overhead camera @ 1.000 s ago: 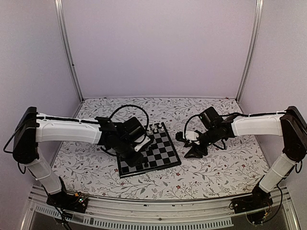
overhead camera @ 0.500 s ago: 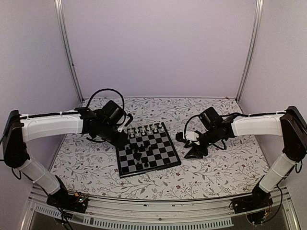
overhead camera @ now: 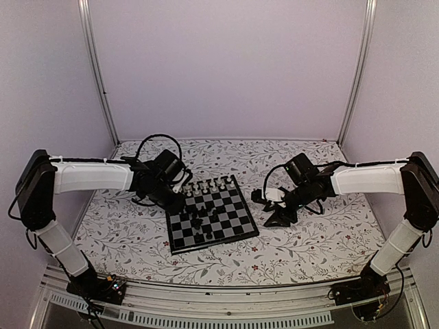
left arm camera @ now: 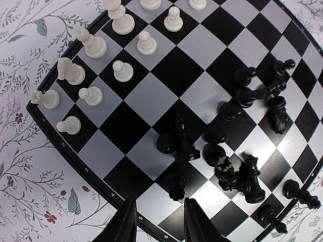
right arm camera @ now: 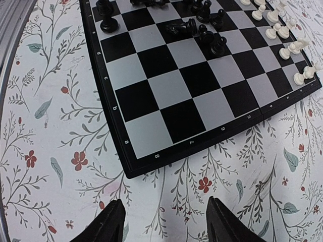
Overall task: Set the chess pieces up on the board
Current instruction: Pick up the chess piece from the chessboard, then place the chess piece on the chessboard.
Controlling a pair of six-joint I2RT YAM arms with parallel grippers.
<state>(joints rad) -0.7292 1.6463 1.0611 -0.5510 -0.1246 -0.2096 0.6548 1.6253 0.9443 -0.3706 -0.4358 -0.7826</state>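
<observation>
Floral tabletop [left arm camera: 30, 191]: L gripper [left arm camera: 160, 223] over board [left arm camera: 176, 65] edge, jaws parted

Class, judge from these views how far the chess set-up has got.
Done: white pieces stand in two rows along one board edge. In hand: nothing; the left hand and right hand are both open, empty. Left: black pieces, clustered mid-board, some toppled, need ranking opposite.
</observation>
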